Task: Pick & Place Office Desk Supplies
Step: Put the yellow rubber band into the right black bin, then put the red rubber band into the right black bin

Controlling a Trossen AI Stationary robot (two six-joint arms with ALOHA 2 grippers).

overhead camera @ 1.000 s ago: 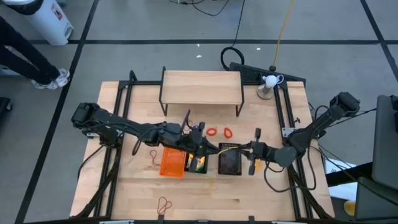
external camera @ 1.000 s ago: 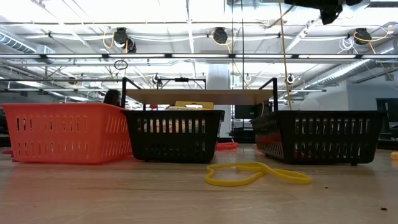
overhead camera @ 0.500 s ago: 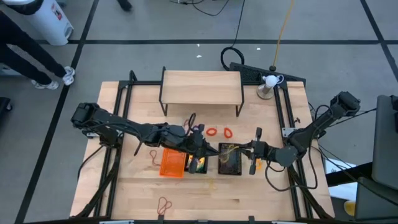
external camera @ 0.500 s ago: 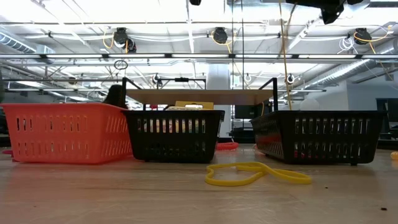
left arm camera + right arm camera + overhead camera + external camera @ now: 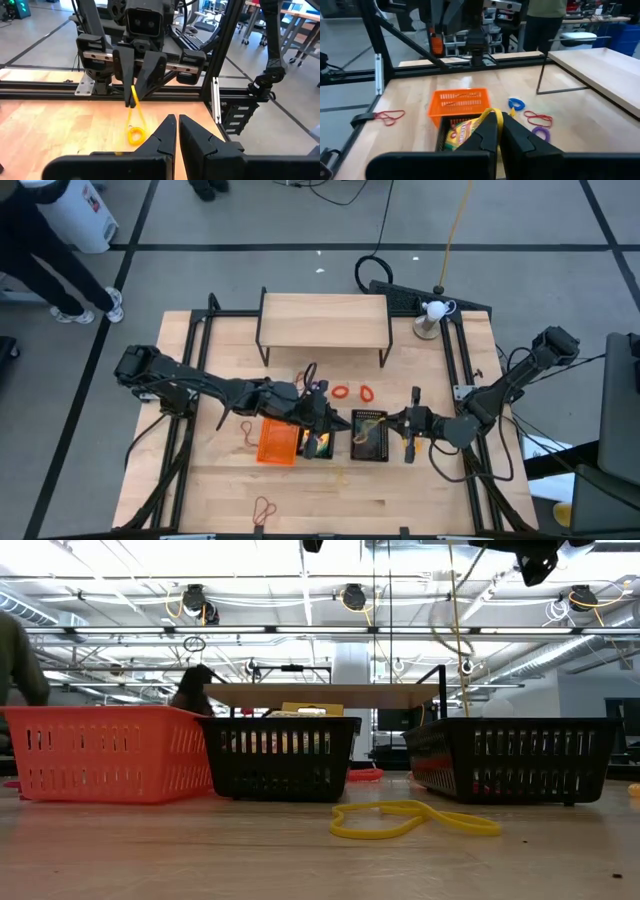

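Observation:
Three mesh trays stand in a row at mid-table: an orange tray (image 5: 278, 441), a black tray (image 5: 318, 443) holding a yellow-and-green crayon box (image 5: 461, 133), and a second black tray (image 5: 370, 442). My right gripper (image 5: 388, 420) hovers above that second black tray, shut on a yellow rubber band (image 5: 134, 117). My left gripper (image 5: 330, 423) faces it from above the crayon tray, shut with nothing between its fingers (image 5: 170, 131). Blue (image 5: 516, 104), red (image 5: 538, 118) and purple (image 5: 540, 133) bands lie flat on the table beyond the trays. My right gripper pinches the yellow band's upper end (image 5: 132, 100) between its two fingertips. The fingers reach in roughly level from the table's right side. The band hangs slack below them in a narrow loop over the right black tray; whether its curled lower end (image 5: 136, 135) touches anything cannot be told.
A wooden riser shelf (image 5: 325, 320) stands at the far middle. Loose bands lie left of the orange tray (image 5: 247, 430), near the front edge (image 5: 263, 508), and a yellow one before the trays (image 5: 410, 820). Black frame rails (image 5: 195, 340) run along both sides. A person (image 5: 60, 260) stands beyond the table's far left.
The yellow band in my right gripper, seen from above as a nearly straight line before, now hangs in a looser, curled loop over the right black tray. Both arms have stayed in place. The person at the far left is still there.

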